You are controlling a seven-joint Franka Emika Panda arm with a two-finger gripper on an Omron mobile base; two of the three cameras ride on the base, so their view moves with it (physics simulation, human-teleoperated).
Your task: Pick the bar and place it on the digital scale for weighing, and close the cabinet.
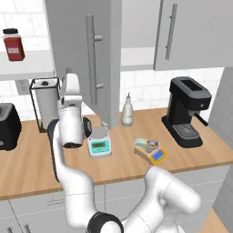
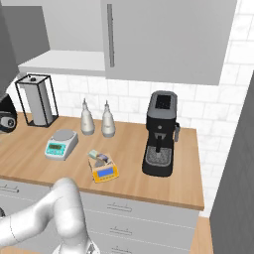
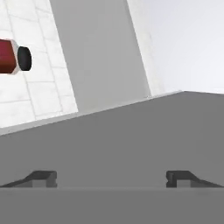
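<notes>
The pale mint-green bar (image 1: 144,142) (image 2: 97,156) lies on the grey plate of the tan-yellow digital scale (image 1: 157,156) (image 2: 104,172), on the counter right of centre. One cabinet door (image 1: 84,54) stands swung out over the counter, its long silver handle (image 1: 93,59) facing me. My gripper (image 1: 69,73) is raised just in front of that door. In the hand view the gripper (image 3: 111,179) is open, its fingertips (image 3: 41,178) wide apart with nothing between them, close against the flat grey door face (image 3: 131,144).
A red jar (image 1: 13,44) (image 3: 12,61) stands on the open cabinet shelf. On the counter are a white scale (image 1: 99,144), a paper towel holder (image 1: 44,102), a bottle (image 1: 127,111), a black coffee machine (image 1: 186,111) and a toaster (image 1: 8,125).
</notes>
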